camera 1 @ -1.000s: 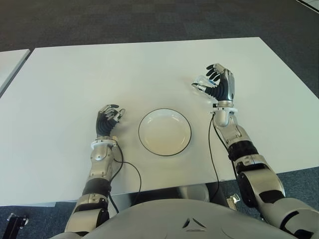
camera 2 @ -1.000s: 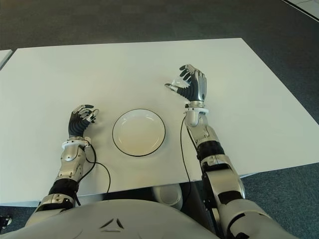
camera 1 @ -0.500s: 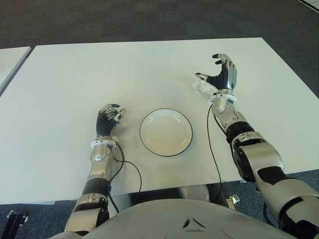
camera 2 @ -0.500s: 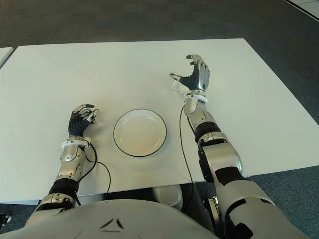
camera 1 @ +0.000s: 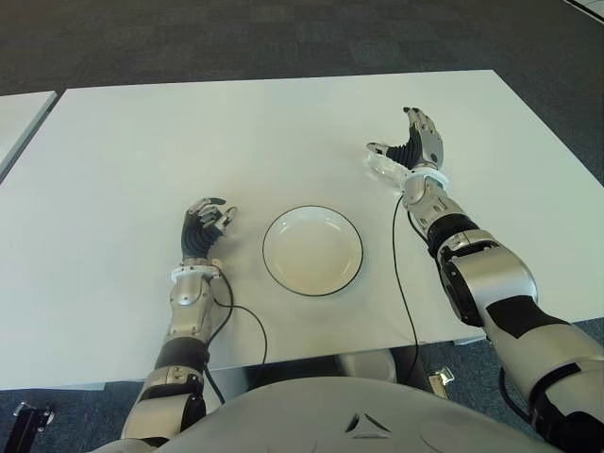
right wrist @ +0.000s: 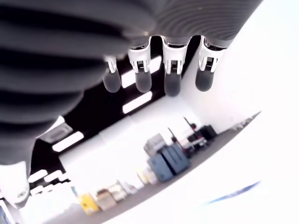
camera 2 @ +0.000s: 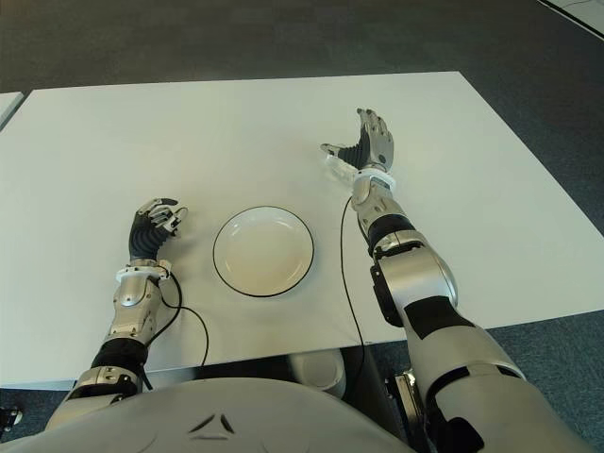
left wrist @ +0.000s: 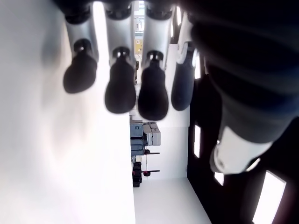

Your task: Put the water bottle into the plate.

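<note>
The water bottle, small and clear, lies on the white table to the far right of the plate. My right hand is just beside it, palm toward it, fingers spread and holding nothing; the thumb reaches over the bottle's top. In the right wrist view the fingertips stretch out straight with nothing between them. The white plate with a dark rim sits empty in the middle near the front. My left hand shows left of the plate, fingers curled, holding nothing.
A black cable runs from the right wrist down over the table's front edge, passing right of the plate. Another cable loops by the left forearm. A second table's corner shows at far left.
My right hand's fingers, partly curled beside the bottle a second ago, have spread open, and the hand has shifted slightly farther back. The left hand and plate have not moved.
</note>
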You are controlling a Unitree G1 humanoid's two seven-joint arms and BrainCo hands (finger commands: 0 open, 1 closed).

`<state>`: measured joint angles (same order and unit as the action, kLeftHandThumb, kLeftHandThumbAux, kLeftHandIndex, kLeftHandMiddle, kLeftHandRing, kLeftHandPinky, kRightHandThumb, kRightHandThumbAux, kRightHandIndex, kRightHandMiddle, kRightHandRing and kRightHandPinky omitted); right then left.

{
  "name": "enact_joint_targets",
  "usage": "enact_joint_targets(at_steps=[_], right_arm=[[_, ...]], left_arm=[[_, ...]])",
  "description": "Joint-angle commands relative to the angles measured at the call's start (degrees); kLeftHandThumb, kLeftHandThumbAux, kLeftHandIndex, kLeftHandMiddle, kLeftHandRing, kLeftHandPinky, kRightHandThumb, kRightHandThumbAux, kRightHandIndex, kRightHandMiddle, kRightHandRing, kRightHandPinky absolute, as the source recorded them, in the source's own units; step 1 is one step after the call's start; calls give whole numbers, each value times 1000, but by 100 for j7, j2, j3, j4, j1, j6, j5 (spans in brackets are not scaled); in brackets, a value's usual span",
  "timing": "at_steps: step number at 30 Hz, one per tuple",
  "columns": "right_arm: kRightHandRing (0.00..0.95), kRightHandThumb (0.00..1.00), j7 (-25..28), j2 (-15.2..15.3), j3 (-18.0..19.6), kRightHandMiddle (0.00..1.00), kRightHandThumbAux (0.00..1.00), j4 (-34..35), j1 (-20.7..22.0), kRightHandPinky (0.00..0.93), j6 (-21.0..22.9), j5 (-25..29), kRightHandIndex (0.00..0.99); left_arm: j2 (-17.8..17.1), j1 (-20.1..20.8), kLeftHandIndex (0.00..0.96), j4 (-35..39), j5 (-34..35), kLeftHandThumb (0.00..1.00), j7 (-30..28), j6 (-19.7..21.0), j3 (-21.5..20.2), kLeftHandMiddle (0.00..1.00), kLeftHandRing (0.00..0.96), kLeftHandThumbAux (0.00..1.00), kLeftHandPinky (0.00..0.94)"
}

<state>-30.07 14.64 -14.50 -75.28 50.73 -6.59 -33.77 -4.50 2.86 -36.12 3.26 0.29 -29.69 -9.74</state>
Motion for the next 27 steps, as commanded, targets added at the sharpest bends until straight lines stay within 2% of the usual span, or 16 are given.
enact_joint_targets(at_steps=[1, 10, 12, 17, 27], right_arm=[[0, 317, 250, -48, -64, 0, 449, -176, 44, 0, 266, 54, 0], [0, 417, 417, -138, -101, 0, 437, -292, -50, 0, 573, 78, 0], [0, 489, 519, -164, -100, 0, 462, -312, -74, 0, 677, 92, 0], [0, 585, 699, -242, -51, 0, 489, -367, -345, 0, 828, 161, 0], [0, 684, 1538, -233, -304, 0, 529, -438, -461, 0, 1401, -15, 0]], left_arm=[[-31, -168, 436, -118, -68, 706, -75, 98, 71, 758, 763, 714, 785], [-106, -197, 434, -38, -13, 703, -159, 206, 119, 761, 767, 717, 765], [-101, -209, 434, -13, 20, 703, -145, 293, 106, 751, 756, 717, 736], [-85, -224, 434, -1, 81, 704, -133, 380, 79, 736, 740, 717, 722], [-84, -239, 435, -13, 5, 706, -63, 251, 98, 741, 744, 716, 745]])
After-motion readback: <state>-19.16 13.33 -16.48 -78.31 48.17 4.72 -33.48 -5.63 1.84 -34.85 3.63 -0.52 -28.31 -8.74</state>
